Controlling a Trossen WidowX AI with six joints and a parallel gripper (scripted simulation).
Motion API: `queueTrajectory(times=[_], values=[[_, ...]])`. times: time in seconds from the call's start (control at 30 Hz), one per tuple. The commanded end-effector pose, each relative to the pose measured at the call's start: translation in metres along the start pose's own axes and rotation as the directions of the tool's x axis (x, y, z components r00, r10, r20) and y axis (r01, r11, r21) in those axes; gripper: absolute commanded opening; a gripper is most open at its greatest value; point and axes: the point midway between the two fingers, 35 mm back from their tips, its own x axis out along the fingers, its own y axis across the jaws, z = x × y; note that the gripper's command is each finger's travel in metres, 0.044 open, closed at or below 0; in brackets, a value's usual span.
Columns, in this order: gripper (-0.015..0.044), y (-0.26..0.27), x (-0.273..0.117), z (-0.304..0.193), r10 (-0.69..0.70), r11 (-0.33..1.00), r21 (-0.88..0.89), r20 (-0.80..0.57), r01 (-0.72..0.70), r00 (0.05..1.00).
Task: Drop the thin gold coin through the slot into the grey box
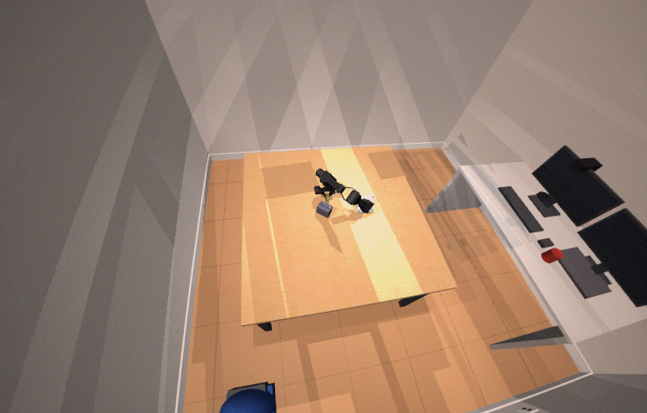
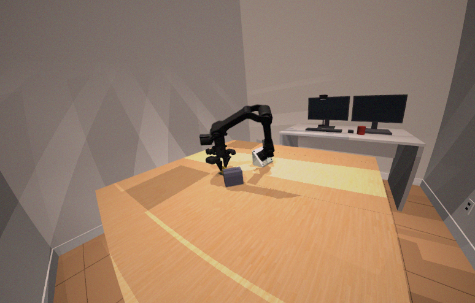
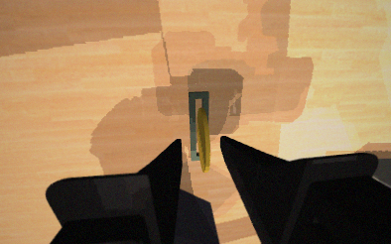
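On the wooden bench (image 2: 269,233) the grey box (image 2: 233,176) sits beside the black arm (image 2: 245,115), whose hand (image 3: 200,145) hangs partly open and empty above the gold coin (image 3: 203,139), which stands on edge in its green holder (image 3: 194,124).

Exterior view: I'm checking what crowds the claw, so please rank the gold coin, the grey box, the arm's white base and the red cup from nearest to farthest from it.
1. Gold coin, right below the open claw.
2. Grey box, just in front of the coin.
3. White base, to the right on the table.
4. Red cup, far right on the desk by the monitors.
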Motion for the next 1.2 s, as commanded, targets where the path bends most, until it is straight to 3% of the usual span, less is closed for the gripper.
queueTrajectory(times=[0.0,0.47,0.67,1.17], values=[[0.0161,-0.001,0.007,-0.001,0.002,1.0,0.005,-0.003,-0.002,1.0],[0.0161,-0.002,0.027,-0.002,0.002,1.0,0.004,-0.005,-0.002,1.0],[0.0003,-0.002,0.027,-0.002,0.002,1.0,0.004,-0.005,-0.002,1.0],[0.0,-0.001,0.018,-0.001,0.002,1.0,0.005,-0.004,-0.002,1.0]])
